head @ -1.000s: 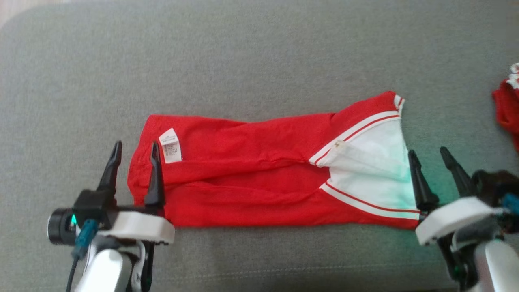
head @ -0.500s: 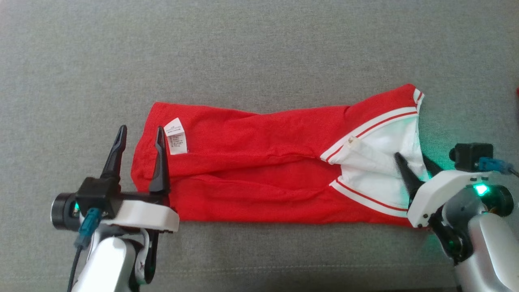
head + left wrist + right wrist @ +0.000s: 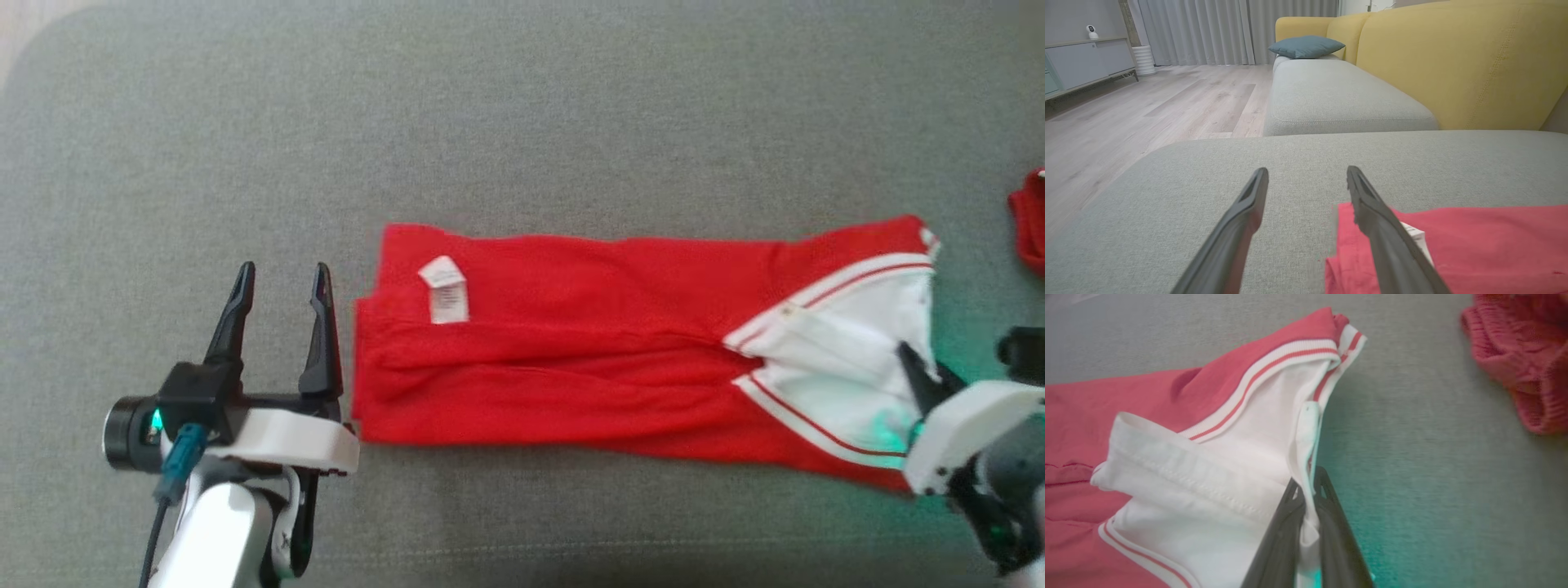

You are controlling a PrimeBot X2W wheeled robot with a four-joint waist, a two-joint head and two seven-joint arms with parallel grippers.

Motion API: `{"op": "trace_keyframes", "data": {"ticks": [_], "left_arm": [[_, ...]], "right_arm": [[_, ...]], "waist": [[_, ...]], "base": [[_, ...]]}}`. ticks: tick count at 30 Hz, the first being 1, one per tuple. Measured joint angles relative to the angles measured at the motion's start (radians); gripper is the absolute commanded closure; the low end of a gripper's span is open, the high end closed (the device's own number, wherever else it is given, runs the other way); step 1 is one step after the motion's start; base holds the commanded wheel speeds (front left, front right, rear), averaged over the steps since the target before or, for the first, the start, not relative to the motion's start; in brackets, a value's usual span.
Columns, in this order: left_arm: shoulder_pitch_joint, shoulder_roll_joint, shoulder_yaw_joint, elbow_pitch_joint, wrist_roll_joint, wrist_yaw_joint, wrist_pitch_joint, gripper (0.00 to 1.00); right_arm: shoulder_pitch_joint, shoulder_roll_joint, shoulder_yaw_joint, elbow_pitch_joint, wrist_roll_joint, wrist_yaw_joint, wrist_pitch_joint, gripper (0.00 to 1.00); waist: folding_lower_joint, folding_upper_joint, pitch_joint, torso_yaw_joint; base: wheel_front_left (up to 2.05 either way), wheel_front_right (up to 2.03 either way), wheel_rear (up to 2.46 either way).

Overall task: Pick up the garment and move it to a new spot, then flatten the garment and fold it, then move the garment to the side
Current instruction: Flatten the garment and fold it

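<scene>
The garment [image 3: 588,359] is a red shirt with a white collar panel and striped trim, folded into a long band across the grey cushion [image 3: 522,139]. A white label [image 3: 445,290] lies near its left end. My right gripper [image 3: 918,367] is shut on the white collar edge [image 3: 1306,457] at the garment's right end; in the right wrist view the fabric is pinched between the two dark fingers [image 3: 1282,535]. My left gripper [image 3: 282,282] stands open just left of the garment's left edge, not touching it; in the left wrist view its right finger [image 3: 1372,208] overlaps the red cloth [image 3: 1474,245].
Another red garment [image 3: 1030,220] lies at the right edge, ribbed and bunched [image 3: 1519,359] in the right wrist view. Beyond the cushion are a yellow sofa back [image 3: 1453,61], a grey seat [image 3: 1339,94] with a blue pillow [image 3: 1304,45], and wooden floor [image 3: 1147,106].
My right gripper moved onto the white collar and shut on it. The garment now lies further right, away from the left gripper's fingers. The head view shifted too.
</scene>
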Motion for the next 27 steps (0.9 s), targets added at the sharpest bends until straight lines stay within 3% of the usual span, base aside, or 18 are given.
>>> {"op": "trace_keyframes", "data": {"ticks": [8, 12, 15, 21, 27], "left_arm": [[0.005, -0.003, 0.0, 0.005, -0.001, -0.001, 0.0, 0.0], [0.03, -0.002, 0.0, 0.006, -0.001, -0.001, 0.0, 0.0], [0.038, -0.002, -0.004, 0.007, -0.001, -0.001, 0.0, 0.0], [0.037, -0.011, -0.021, 0.01, -0.001, -0.003, 0.0, 0.0], [0.034, -0.024, -0.046, 0.02, -0.001, -0.016, 0.0, 0.0]], "right_arm": [[0.012, -0.014, 0.0, -0.123, -0.025, 0.0, 0.068, 1.0], [-0.036, -0.004, 0.095, -0.244, -0.034, 0.0, 0.11, 1.0], [-0.105, 0.038, 0.199, -0.289, -0.019, 0.0, 0.128, 1.0], [-0.176, 0.157, 0.429, -0.203, 0.065, 0.0, 0.103, 1.0], [-0.239, 0.177, 0.574, -0.031, 0.147, 0.0, -0.013, 1.0]], "waist": [[0.0, 0.0, -0.035, -0.004], [0.0, 0.0, -0.053, -0.006], [0.0, 0.0, -0.06, -0.003], [0.0, 0.0, -0.063, 0.028], [0.0, 0.0, -0.05, 0.076]], "base": [[0.0, 0.0, 0.0], [0.0, 0.0, 0.0], [0.0, 0.0, 0.0], [0.0, 0.0, 0.0], [0.0, 0.0, 0.0]]}}
